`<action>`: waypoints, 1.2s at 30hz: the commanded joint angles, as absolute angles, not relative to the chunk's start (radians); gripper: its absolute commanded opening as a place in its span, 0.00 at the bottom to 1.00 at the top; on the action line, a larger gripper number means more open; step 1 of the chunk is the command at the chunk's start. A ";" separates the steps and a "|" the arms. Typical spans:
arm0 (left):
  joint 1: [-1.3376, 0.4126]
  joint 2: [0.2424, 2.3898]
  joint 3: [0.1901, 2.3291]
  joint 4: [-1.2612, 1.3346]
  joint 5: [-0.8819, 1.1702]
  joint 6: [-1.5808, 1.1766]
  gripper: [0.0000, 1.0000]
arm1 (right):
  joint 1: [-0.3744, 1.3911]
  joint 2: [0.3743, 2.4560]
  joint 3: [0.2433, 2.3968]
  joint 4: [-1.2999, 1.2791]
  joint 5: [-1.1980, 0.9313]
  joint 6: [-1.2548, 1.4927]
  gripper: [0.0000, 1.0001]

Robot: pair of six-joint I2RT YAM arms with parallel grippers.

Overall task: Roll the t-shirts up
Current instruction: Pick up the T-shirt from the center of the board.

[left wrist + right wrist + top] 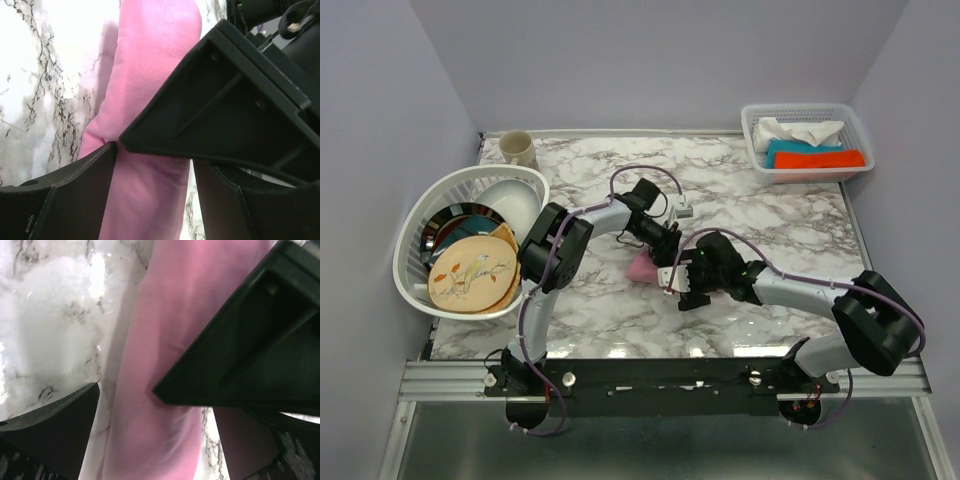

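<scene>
The pink t-shirt (pixel 642 268) lies bunched into a small, narrow roll near the middle of the marble desk (pixel 790 215), with both arms bent low over it. The left hand (pixel 116 144) sits at the roll's far end with its fingers part open, the tips well apart and the cloth passing between them. The right hand (pixel 125 387) is at the near end and held fully open. The roll runs through the gap between its fingers, and both fingertips stand clear of the cloth. At the desk's left edge a white basket (pixel 412 225) holds plates (pixel 470 275), with a mug (pixel 517 148) beyond it. A white tray (pixel 752 135) of folded cloths (pixel 815 155) stands at the far right corner.
</scene>
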State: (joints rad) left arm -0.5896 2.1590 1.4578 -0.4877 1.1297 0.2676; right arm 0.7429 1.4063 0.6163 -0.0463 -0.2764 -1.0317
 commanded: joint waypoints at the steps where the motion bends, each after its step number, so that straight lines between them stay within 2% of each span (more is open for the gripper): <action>1: -0.601 2.250 1.436 -0.571 1.089 0.241 0.72 | 0.758 1.469 0.630 0.009 -0.216 -1.025 1.00; 6: -0.594 2.261 1.448 -0.577 1.114 0.221 0.72 | 0.759 1.543 0.647 0.002 -0.199 -1.037 0.92; 9: -0.578 2.264 1.454 -0.574 1.137 0.196 0.72 | 0.767 1.575 0.652 -0.043 -0.196 -1.060 0.79; 10: -0.572 2.264 1.457 -0.575 1.143 0.186 0.72 | 0.767 1.580 0.658 -0.052 -0.196 -1.077 0.72; 12: -0.560 2.269 1.465 -0.572 1.158 0.172 0.72 | 0.772 1.598 0.664 -0.081 -0.196 -1.094 0.64; 16: -0.537 2.275 1.474 -0.514 1.178 0.086 0.72 | 0.773 1.632 0.689 -0.138 -0.195 -1.127 0.40; 20: -0.483 2.243 1.499 -0.387 1.134 -0.120 0.74 | 0.773 1.634 0.699 -0.169 -0.207 -1.135 0.28; 22: -0.438 2.230 1.540 -0.362 1.066 -0.158 0.75 | 0.773 1.626 0.713 -0.208 -0.212 -1.134 0.18; 26: -0.365 2.203 1.751 -0.397 0.916 -0.192 0.77 | 0.767 1.548 0.745 -0.273 -0.207 -1.153 0.08; 27: -0.354 2.197 1.784 -0.405 0.898 -0.183 0.77 | 0.759 1.527 0.750 -0.291 -0.206 -1.163 0.01; 31: -0.299 2.158 1.896 -0.431 0.851 -0.178 0.78 | 0.710 1.453 0.828 -0.382 -0.215 -1.225 0.01; 36: -0.221 2.047 1.849 -0.446 0.873 -0.175 0.78 | 0.594 1.411 0.954 -0.489 -0.227 -1.301 0.01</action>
